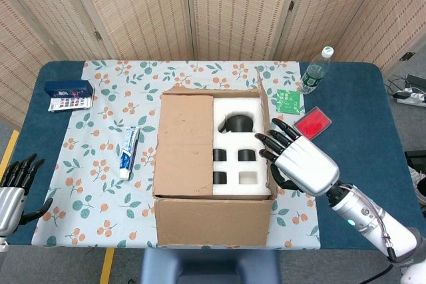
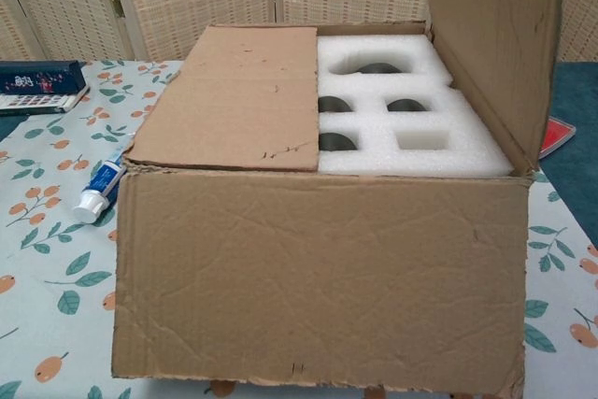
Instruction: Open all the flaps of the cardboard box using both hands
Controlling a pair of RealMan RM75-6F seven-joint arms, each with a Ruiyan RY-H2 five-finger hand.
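box: cardboard box (image 1: 213, 221) is sitting mid-counter on the floral cloth (image 1: 100, 164), near edge twd the robot — centred so both arms can be reaching it.
right flap: right flap (image 2: 491, 39) is standing upright, tilted a bit outward, baring the white foam insert (image 2: 420, 128) w/ dark items in its pockets.
left flap: left flap (image 1: 184, 144) is lying flat over the left half, covering it — not yet opened, I'd say.
right hand: right hand (image 1: 299, 157) is hovering just outside the raised flap at the box's right wall, fingers (image 1: 276, 141) partly curled twd the flap, holding nothing; looks placed to be pulling that flap out, tho contact can't be told.
left hand: left hand (image 1: 16, 181) is waiting at the counter's (image 1: 359, 91) near-left corner, well apart from the box, fingers straight and side by side, thumb out, holding nothing.
others: toothpaste tube (image 1: 129, 151) is lying left of the box, a blue box (image 1: 68, 88) far-left, a water bottle (image 1: 315, 71) and red case (image 1: 312, 124) to the right — all apart from the work.
progress: roughly halfway, by my guess.
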